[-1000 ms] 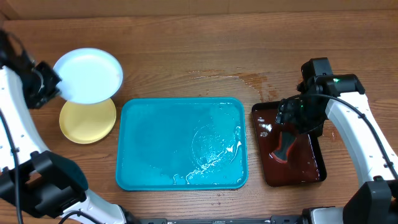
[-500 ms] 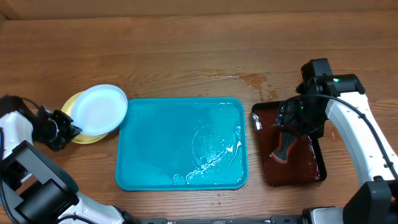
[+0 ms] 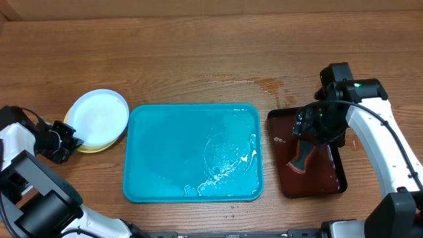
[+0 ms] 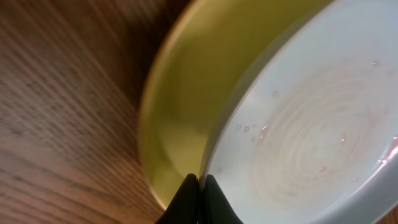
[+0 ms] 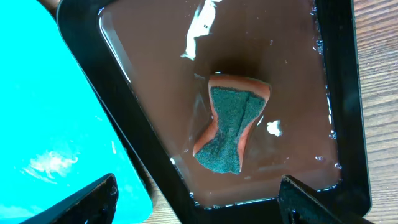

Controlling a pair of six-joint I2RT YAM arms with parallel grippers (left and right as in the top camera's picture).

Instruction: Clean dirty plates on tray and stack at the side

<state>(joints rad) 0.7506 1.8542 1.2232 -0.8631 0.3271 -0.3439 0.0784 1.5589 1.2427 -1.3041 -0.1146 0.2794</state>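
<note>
The pale blue-white round plastic plate (image 3: 99, 116) is gripped at its rim by the left gripper (image 4: 199, 190), whose jaws are pinched tight on the edge. The plate is seen over, and slightly off-centre from, a pale yellow-green round plastic plate (image 4: 180, 112) on the wooden table (image 3: 198, 59), just left of the large turquoise rectangular plastic tray (image 3: 165, 158), whose surface is wetted. The right gripper (image 5: 198, 198) is spread wide with nothing grasped, poised above an orange sponge with a green scouring face (image 5: 230, 124), which is found lying in the wet dark reddish-brown tray with a black rim (image 5: 292, 81).
</note>
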